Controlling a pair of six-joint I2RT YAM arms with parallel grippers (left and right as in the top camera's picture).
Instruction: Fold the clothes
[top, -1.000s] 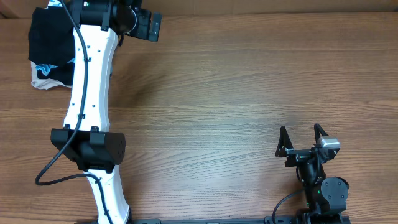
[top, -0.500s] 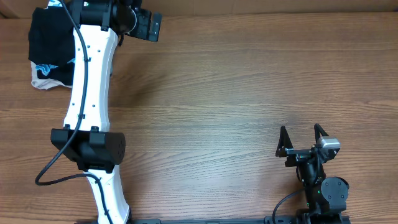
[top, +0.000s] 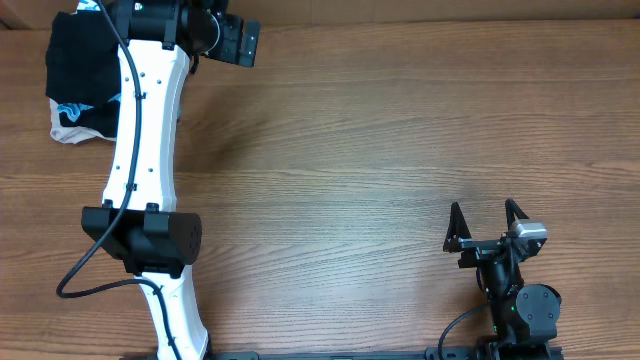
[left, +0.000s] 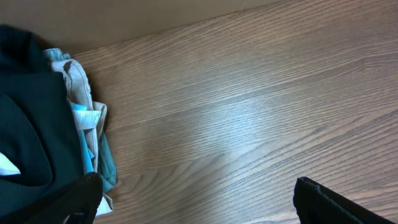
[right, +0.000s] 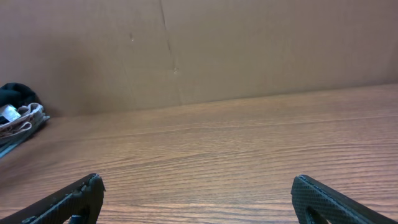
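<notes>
**A:** Step in hand?

**B:** Judged the very first: fetching. No fold made yet. Large plain black garment of thin sporty fabric (top: 75, 60) bunched in a heap beside the far end of the white-shelled left arm (top: 140, 130). On the side away from the right arm, partly hidden under that shell from overhead.

**A:** Alone there?

**B:** No. Heaped over a light-blue top (left: 84, 134) and a crumpled beige garment (left: 78, 74). Both peeking out on the edge facing the left arm's tip.

**A:** Hands?

**B:** Left hand (left: 196, 202) at that arm's far tip, across the shell from the garment. Released, fingers wide apart, nothing between, bare wood-grain worktop (top: 380, 150) beneath. Right hand (top: 485, 218) likewise spread and empty, well apart from the left arm.

**A:** Next move?

**B:** Probably a swing of the left hand onto the heap and a pinch of black cloth only. Then a drag out past the left arm onto bare wood for spreading flat. Likely need of the right hand for the opposite edge.

**A:** Materials?

**B:** Black cloth matte, thin, limp, in soft rounded folds, with a small white mark (left: 7, 167) near one edge. Slippery by the look, so apt to slide from a shallow pinch, or to bring the blue top along. Worktop smooth, brown, faintly glossy.
</notes>
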